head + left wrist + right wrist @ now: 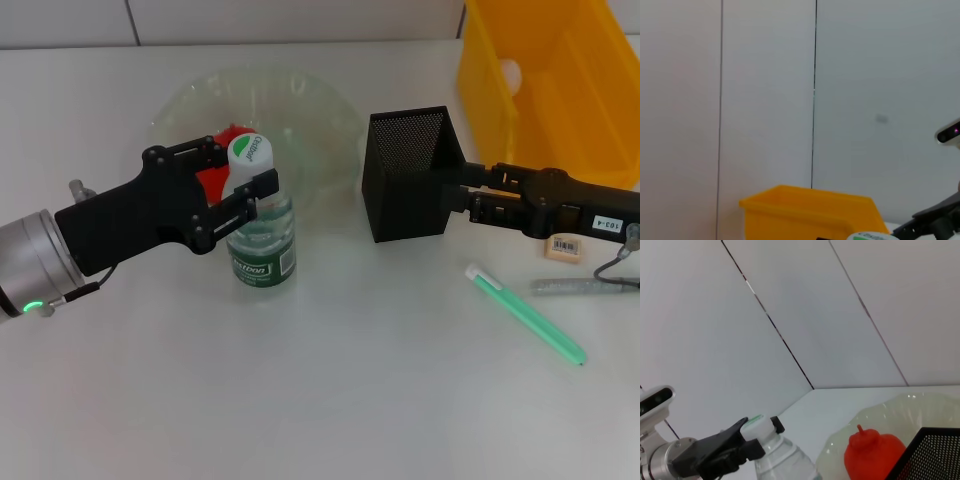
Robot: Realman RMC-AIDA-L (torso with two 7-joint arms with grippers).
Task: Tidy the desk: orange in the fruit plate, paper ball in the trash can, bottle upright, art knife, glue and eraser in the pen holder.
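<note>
Right arm (560, 205) tag reads perhaps "103-4"; bottle (260, 250) label unreadable

A bare lab-like test bench: plain white table (300, 400), blank white panelled walls (765, 100) behind.

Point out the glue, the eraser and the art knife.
glue (528, 315): head view, middle of the green stick's body.
eraser (566, 246): head view, on its white barcode label.
art knife (580, 286): head view, middle of the silver-grey rod.
</note>
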